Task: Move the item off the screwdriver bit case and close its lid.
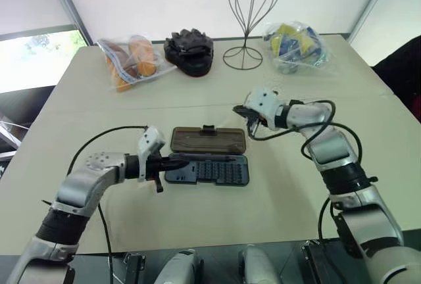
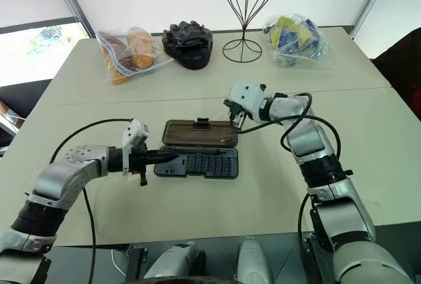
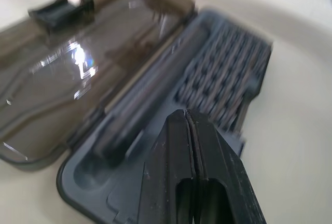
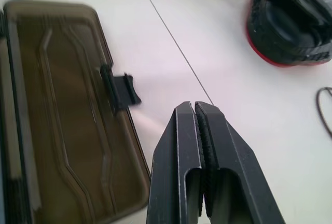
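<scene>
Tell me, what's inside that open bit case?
Rows of small bits and a long dark rod sit in the screwdriver bit case. The left end effector hides part of it.

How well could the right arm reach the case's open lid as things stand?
Probably easily: the right tool is just beside the lid, with only bare table between them.

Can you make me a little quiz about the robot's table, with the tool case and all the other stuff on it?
1. True or false: the case has its lid shut.
2. Fill in: the table holds ___ clear bags.
3. Which jaws are over the case's tray? A the left jaws, B the right jaws.
Key: 1 false, the lid lies open and flat. 2 two. 3 A.
</scene>
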Action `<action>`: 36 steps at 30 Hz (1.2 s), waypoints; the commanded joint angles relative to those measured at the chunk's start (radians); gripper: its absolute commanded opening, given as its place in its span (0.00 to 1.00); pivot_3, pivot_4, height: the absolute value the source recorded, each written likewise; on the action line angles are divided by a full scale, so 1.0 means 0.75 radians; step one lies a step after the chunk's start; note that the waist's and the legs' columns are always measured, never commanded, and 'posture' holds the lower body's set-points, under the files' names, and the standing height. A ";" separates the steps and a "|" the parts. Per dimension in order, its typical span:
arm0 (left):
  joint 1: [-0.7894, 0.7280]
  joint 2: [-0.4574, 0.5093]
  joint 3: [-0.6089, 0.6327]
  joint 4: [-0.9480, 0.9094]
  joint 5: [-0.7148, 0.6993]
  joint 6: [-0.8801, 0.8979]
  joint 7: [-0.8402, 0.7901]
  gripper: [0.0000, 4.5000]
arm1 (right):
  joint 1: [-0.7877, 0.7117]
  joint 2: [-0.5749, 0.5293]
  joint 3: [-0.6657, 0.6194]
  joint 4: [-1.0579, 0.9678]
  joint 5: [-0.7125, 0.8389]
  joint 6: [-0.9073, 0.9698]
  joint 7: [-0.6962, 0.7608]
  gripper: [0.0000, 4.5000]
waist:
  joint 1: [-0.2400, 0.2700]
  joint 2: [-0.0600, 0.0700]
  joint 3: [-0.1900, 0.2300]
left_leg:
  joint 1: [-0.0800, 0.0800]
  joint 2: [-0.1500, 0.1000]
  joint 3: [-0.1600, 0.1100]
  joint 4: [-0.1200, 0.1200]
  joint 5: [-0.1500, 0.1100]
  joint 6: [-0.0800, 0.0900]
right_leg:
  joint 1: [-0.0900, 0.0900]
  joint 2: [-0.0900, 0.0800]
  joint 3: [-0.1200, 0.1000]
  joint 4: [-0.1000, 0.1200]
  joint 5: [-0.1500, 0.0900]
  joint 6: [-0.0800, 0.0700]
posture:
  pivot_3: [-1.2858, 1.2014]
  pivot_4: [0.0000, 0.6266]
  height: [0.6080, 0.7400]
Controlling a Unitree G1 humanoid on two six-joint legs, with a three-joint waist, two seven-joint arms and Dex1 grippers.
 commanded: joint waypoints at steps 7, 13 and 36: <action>0.002 -0.019 -0.117 0.186 0.236 -0.290 -0.067 0.00 | -0.171 -0.009 0.087 0.248 0.036 0.068 0.194 0.13 | -0.001 0.000 0.000 | 0.001 0.000 0.000 0.000 0.000 0.000 | 0.001 -0.001 0.000 0.000 0.000 0.000 | 0.52 0.24 1.00; 0.055 -0.003 -0.106 0.141 0.233 -0.282 -0.081 0.00 | -0.288 0.016 0.200 0.553 -0.073 -0.082 0.213 0.77 | -0.006 0.000 0.000 | 0.001 0.000 0.000 0.000 0.000 0.000 | 0.000 0.000 0.000 0.001 0.000 0.000 | 0.52 0.24 1.00; 0.226 -0.020 -0.087 0.086 0.211 -0.219 -0.015 0.00 | -0.529 0.301 0.257 1.373 -0.242 -0.160 0.264 0.00 | -0.018 0.005 -0.021 | 0.014 0.002 0.000 -0.009 0.000 0.000 | 0.005 0.001 0.000 0.001 0.000 0.000 | 0.52 0.24 1.00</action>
